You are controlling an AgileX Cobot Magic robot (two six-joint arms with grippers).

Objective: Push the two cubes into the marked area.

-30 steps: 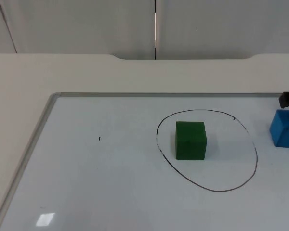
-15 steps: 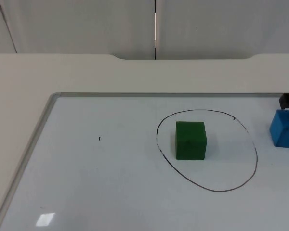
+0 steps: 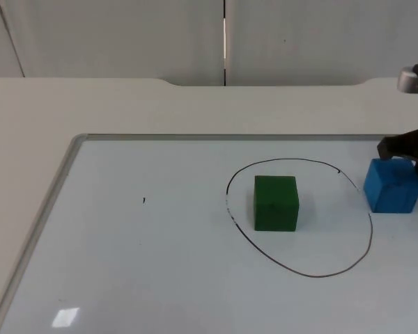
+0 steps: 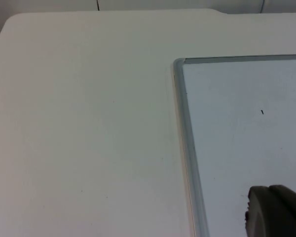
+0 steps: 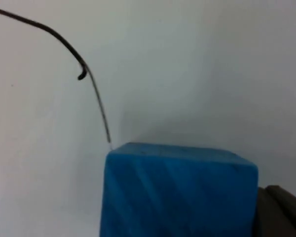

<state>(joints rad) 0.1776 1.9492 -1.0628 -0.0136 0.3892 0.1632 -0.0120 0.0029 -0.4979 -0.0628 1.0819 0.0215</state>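
Observation:
A green cube [image 3: 276, 202] stands inside the black hand-drawn ring [image 3: 370, 229] on the whiteboard, towards its left side. A blue cube [image 3: 391, 186] rests at the ring's right rim, just outside the line. My right gripper [image 3: 406, 149] is pressed against the blue cube's far right side. Up close, the blue cube [image 5: 180, 190] has the ring's line [image 5: 96, 96] running up to its corner, with the right gripper [image 5: 281, 210] beside it. My left gripper [image 4: 276, 213] waits over the whiteboard's left edge, far from both cubes.
The whiteboard's metal frame [image 3: 63, 174] runs along the left and the back; its corner [image 4: 180, 64] lies well away from the left gripper. A small black mark [image 3: 143, 200] is on the board left of the ring. Bare table surrounds the board.
The blue cube has slid left to the ring's right rim, with the right gripper moving in behind it. The green cube has stayed put.

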